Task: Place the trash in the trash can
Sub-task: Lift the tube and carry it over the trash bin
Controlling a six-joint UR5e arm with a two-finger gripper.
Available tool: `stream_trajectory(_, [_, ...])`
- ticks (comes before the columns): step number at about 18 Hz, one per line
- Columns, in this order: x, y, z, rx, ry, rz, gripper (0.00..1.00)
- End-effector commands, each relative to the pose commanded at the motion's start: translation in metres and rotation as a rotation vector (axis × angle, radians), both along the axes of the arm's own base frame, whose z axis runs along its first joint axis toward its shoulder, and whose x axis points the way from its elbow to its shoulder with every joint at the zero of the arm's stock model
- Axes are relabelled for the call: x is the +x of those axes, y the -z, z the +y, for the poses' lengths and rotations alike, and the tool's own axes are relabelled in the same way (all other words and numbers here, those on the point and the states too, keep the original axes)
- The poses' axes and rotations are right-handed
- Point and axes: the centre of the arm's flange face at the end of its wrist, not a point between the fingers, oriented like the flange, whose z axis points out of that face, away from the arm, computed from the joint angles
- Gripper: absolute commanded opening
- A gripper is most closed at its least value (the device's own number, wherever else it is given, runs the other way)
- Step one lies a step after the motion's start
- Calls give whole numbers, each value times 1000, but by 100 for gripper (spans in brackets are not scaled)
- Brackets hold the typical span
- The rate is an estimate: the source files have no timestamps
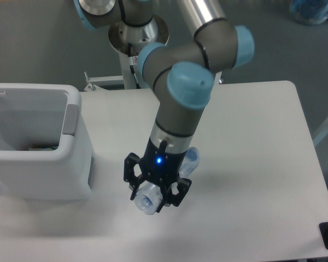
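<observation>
- Nearest you, the hand (154, 192) points down over the white counter (251, 180), its fingers closed around the clear plastic bottle (147, 201).
- The bottle lies roughly crosswise in that grip. One rounded end shows below the fingers, and a bluish part pokes out behind the wrist on the right. It is lifted clear of the counter.
- Expect the bottle to be light, thin-walled and slick. It looks empty, so it may dent or twist under a hard squeeze. A hold around the middle of the body, rather than near one end as you have now, seems the safest.
- To the left, just beside the hand, stands the white trash can (71, 164), open at the top with a grey handle patch on its near wall.
- Something pale lies low inside the can, too small to identify.
- Your path leftward needs height to clear the can's rim. The counter to the right and front is open, and its edges are well apart from the hand.
</observation>
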Motion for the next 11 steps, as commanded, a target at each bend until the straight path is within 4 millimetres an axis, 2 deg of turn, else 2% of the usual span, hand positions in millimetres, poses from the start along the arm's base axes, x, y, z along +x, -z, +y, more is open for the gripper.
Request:
stream_trajectory(2, [1,-35,-6,94,9,-39,64])
stream_trajectory(5, [8,-67,-17,193,44,-62,64])
stream_trajectory(8, [19,-80,-19,246,83,-88,64])
stream_trajectory(11, [40,-107,-25,322,138,-117,63])
